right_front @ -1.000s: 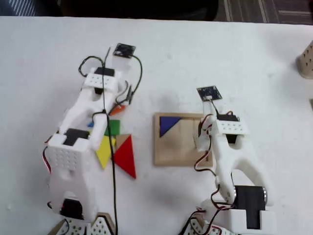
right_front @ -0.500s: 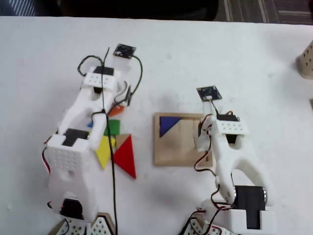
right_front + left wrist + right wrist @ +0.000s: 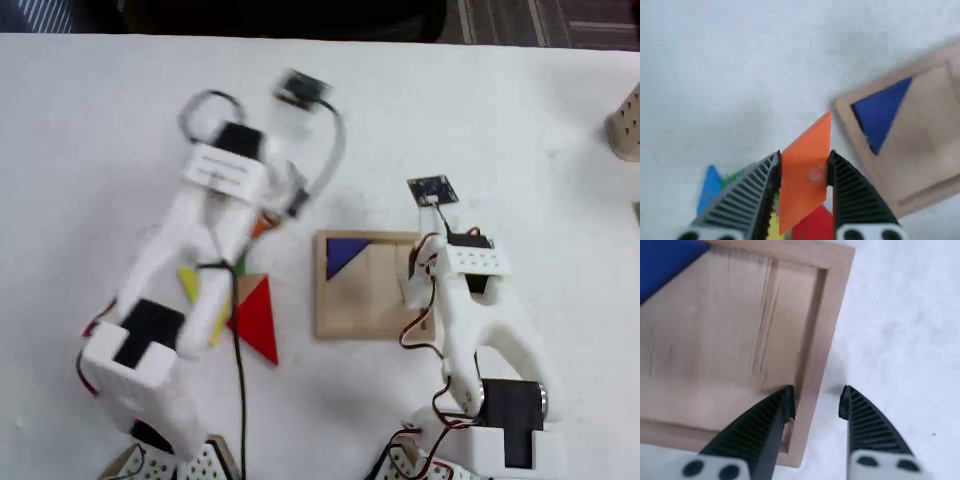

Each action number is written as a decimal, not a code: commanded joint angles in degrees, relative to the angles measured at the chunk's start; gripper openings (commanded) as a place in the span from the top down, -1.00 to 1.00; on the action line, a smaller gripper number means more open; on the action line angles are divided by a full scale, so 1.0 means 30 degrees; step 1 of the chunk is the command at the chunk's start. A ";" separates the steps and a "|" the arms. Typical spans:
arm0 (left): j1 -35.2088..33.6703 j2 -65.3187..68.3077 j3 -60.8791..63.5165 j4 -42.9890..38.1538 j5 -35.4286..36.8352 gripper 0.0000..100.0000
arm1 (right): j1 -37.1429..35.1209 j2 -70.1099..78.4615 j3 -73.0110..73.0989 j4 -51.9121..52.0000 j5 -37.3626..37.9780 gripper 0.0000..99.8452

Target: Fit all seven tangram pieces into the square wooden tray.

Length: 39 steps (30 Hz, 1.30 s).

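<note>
**Wood, plastic and a white table**

The tray (image 3: 815, 340) is pale wood with thin grain lines, dull and not shiny. The blue piece (image 3: 882, 117) in it looks smooth and flat. The orange piece (image 3: 805, 185) is smooth, with one small shiny spot. The left gripper (image 3: 804, 155) has dark plastic fingers (image 3: 747, 195) with ridges, and so has the right gripper (image 3: 816, 401). The arms (image 3: 200, 230) are white, dull plastic. The table (image 3: 500, 110) is white and dull.
</note>
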 commanded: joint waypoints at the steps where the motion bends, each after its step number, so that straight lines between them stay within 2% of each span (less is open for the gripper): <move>1: 0.3355 -0.1363 0.1084 -0.1260 -0.0088 0.89 | 0.0747 -0.0689 -0.0117 -0.0220 0.0000 0.69; 4: 0.5582 -0.1216 0.1524 -0.2403 0.0410 0.89 | 0.1187 -0.0689 -0.0117 -0.0161 -0.0029 0.69; 8: 0.7282 -0.1216 0.2725 -0.4777 0.4396 0.89 | 0.1978 -0.0689 -0.0117 -0.0132 -0.0029 0.69; 11: 0.7399 -0.1216 0.4454 -0.6974 0.5978 0.89 | 0.2242 -0.0689 -0.0117 -0.0103 -0.0029 0.69; 14: 0.7136 -0.1216 0.6388 -0.9143 0.6007 0.89 | 0.2212 -0.0689 -0.0117 -0.0103 -0.0029 0.69; 17: 0.7106 -0.1245 0.7385 -1.0168 0.6007 0.89 | 0.2183 -0.0689 -0.0117 -0.0103 -0.0029 0.69; 21: 0.7106 -0.1363 0.7619 -1.0022 0.6007 0.83 | 0.2125 -0.0689 -0.0117 -0.0103 -0.0029 0.69; 26: 0.6989 -0.1392 0.7473 -0.8850 0.6154 0.49 | 0.2125 -0.0689 -0.0088 -0.0103 -0.0029 0.69; 28: 0.6989 -0.1451 0.7443 -0.8440 0.6154 0.42 | 0.2125 -0.0689 -0.0088 -0.0103 -0.0029 0.69; 34: 0.6696 -0.3941 0.7443 -0.6564 0.6007 0.41 | 0.2095 -0.0689 -0.0088 -0.0103 -0.0029 0.69; 39: 0.4440 -0.7956 0.7619 -0.4601 0.6007 0.41 | 0.2095 -0.0689 -0.0088 -0.0103 -0.0029 0.69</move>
